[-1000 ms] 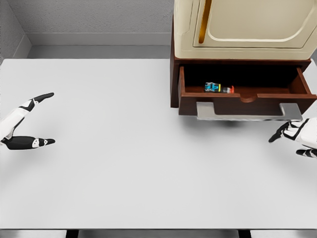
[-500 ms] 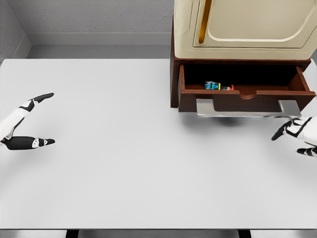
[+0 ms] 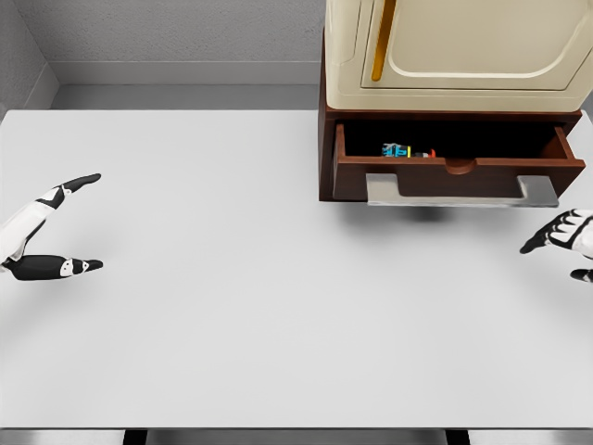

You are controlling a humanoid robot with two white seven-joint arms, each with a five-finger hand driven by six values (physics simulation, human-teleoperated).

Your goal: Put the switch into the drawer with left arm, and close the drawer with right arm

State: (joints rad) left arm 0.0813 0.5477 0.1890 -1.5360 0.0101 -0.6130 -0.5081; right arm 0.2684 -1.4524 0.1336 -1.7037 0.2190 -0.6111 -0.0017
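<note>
Head view. Switch (image 3: 408, 151) lies inside the drawer (image 3: 454, 176), upper right of frame, small and multicoloured, its long axis running left-right along the drawer front. Drawer is part open under the cream cabinet (image 3: 454, 46); its grey handle (image 3: 461, 191) spans the front, also left-right.

Right hand (image 3: 561, 236) at the right edge, mid-height, fingers loosely spread, holding nothing. It sits below and to the right of the handle's right end, near but apart from it. Handle lies up and left of this hand; the push to shut the drawer would go toward the top of frame.

Left hand (image 3: 51, 232) at the far left edge, fingers wide, empty, well apart from the drawer. Right hand is clearly the nearer.

White table (image 3: 232, 306) carries the cabinet.
</note>
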